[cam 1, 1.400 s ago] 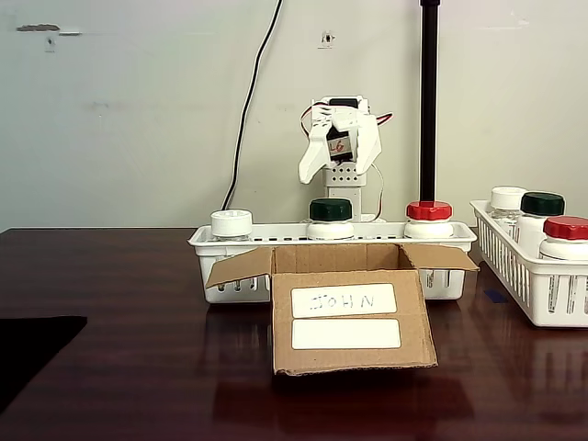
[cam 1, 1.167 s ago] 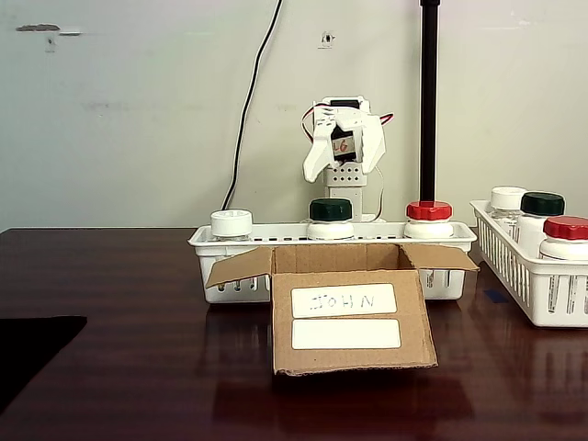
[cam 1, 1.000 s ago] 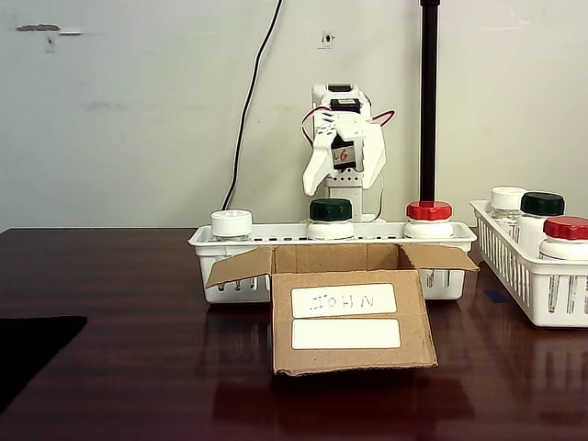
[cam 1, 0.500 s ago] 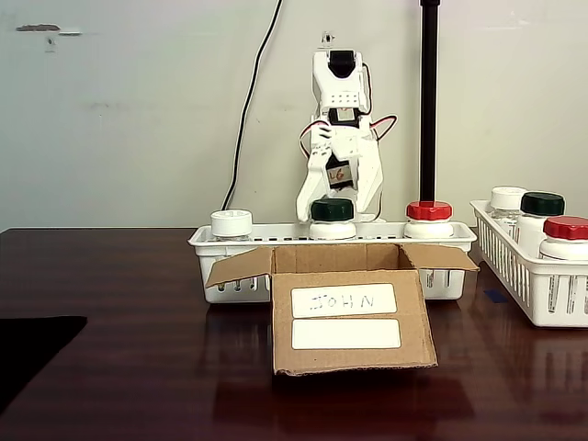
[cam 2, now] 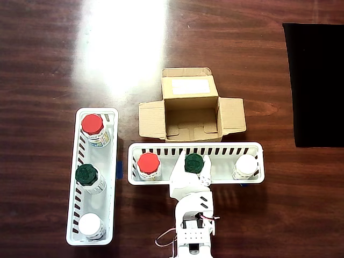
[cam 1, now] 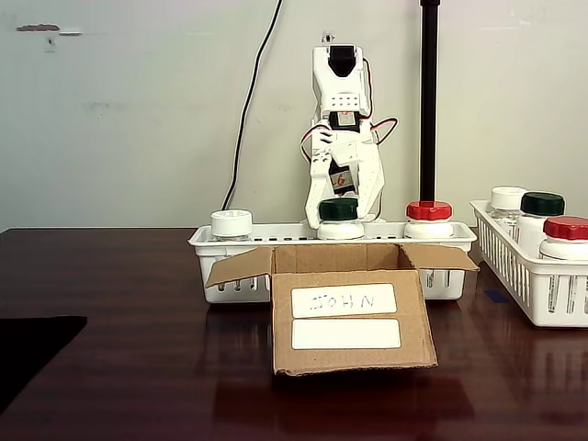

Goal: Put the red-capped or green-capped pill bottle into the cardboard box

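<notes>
Jaws: the jaws (cam 1: 343,213) straddle the green cap, one finger on each side of it in both views; they stand apart, and whether the pads touch the cap yet is hard to tell from these angles.
Bottle: the bottle (cam 2: 193,163) stands upright in the middle of the near basket (cam 2: 194,182), directly behind the box in the fixed view, between a red-capped bottle (cam 2: 148,164) and a white-capped bottle (cam 2: 246,166).
Box: the box (cam 1: 350,314) sits just in front of that basket, flaps (cam 2: 232,115) spread, its open top clear; its front carries two white labels, the upper one handwritten.
Arm: the arm (cam 1: 341,101) rises behind the basket and reaches forward to the bottle from behind.
Side basket: a second basket (cam 2: 92,176) lies beside the box and the first basket, holding three more bottles, red, green and white capped.
Surface: dark glossy wood (cam 2: 48,70), with a black mat (cam 2: 317,83) well away from the box.
Handling: the bottle looks rigid, light and smooth, so probably slippery on the body; the ribbed cap is the better place to pinch, squarely across its width.
Next step, as judged: close on the cap, lift clear of the basket wall, carry forward over the box.
</notes>
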You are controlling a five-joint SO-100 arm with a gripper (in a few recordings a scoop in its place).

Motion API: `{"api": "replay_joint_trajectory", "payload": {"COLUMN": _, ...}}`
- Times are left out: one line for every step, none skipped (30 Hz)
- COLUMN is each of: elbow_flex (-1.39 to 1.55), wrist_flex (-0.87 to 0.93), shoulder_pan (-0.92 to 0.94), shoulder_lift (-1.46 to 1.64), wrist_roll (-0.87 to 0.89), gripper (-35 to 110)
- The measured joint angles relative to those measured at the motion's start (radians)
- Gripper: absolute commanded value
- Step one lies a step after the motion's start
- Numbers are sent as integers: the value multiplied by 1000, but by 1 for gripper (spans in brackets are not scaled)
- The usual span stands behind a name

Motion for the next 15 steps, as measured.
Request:
{"api": "replay_joint_trajectory", "payload": {"elbow_flex": -5, "wrist_flex": 0, "shoulder_pan": 0, "shoulder_lift": 0, "wrist_roll": -3, "gripper": -6}}
{"api": "replay_joint_trajectory", "payload": {"elbow_flex": -9, "wrist_flex": 3, "shoulder_pan": 0, "shoulder_lift": -2, "wrist_roll": -3, "gripper": -3}}
{"api": "replay_joint_trajectory", "payload": {"elbow_flex": -15, "wrist_flex": 12, "shoulder_pan": 0, "shoulder_lift": -2, "wrist_roll": -3, "gripper": 0}}
{"api": "replay_joint_trajectory", "payload": {"elbow_flex": -20, "wrist_flex": 18, "shoulder_pan": 0, "shoulder_lift": -2, "wrist_roll": -3, "gripper": 3}}
{"api": "replay_joint_trajectory", "payload": {"elbow_flex": -26, "wrist_flex": 32, "shoulder_pan": 0, "shoulder_lift": -2, "wrist_roll": -3, "gripper": 4}}
{"api": "replay_joint_trajectory", "payload": {"elbow_flex": -32, "wrist_flex": 49, "shoulder_pan": 0, "shoulder_lift": 3, "wrist_roll": -3, "gripper": 3}}
{"api": "replay_joint_trajectory", "payload": {"elbow_flex": -38, "wrist_flex": 77, "shoulder_pan": -3, "shoulder_lift": 14, "wrist_roll": -3, "gripper": 2}}
{"api": "replay_joint_trajectory", "payload": {"elbow_flex": -44, "wrist_flex": 100, "shoulder_pan": -8, "shoulder_lift": 20, "wrist_roll": -3, "gripper": 2}}
{"api": "replay_joint_trajectory", "payload": {"elbow_flex": -54, "wrist_flex": 127, "shoulder_pan": -11, "shoulder_lift": 29, "wrist_roll": -6, "gripper": 2}}
{"api": "replay_joint_trajectory", "payload": {"elbow_flex": -66, "wrist_flex": 163, "shoulder_pan": -15, "shoulder_lift": 41, "wrist_roll": -11, "gripper": 1}}
{"api": "replay_joint_trajectory", "payload": {"elbow_flex": -80, "wrist_flex": 198, "shoulder_pan": -20, "shoulder_lift": 55, "wrist_roll": -20, "gripper": 1}}
{"api": "replay_joint_trajectory", "payload": {"elbow_flex": -103, "wrist_flex": 239, "shoulder_pan": -26, "shoulder_lift": 66, "wrist_roll": -26, "gripper": 1}}
{"api": "replay_joint_trajectory", "payload": {"elbow_flex": -127, "wrist_flex": 275, "shoulder_pan": -29, "shoulder_lift": 74, "wrist_roll": -29, "gripper": 1}}
{"api": "replay_joint_trajectory", "payload": {"elbow_flex": -155, "wrist_flex": 310, "shoulder_pan": -32, "shoulder_lift": 74, "wrist_roll": -25, "gripper": 1}}
{"api": "replay_joint_trajectory", "payload": {"elbow_flex": -181, "wrist_flex": 341, "shoulder_pan": -34, "shoulder_lift": 74, "wrist_roll": -29, "gripper": 1}}
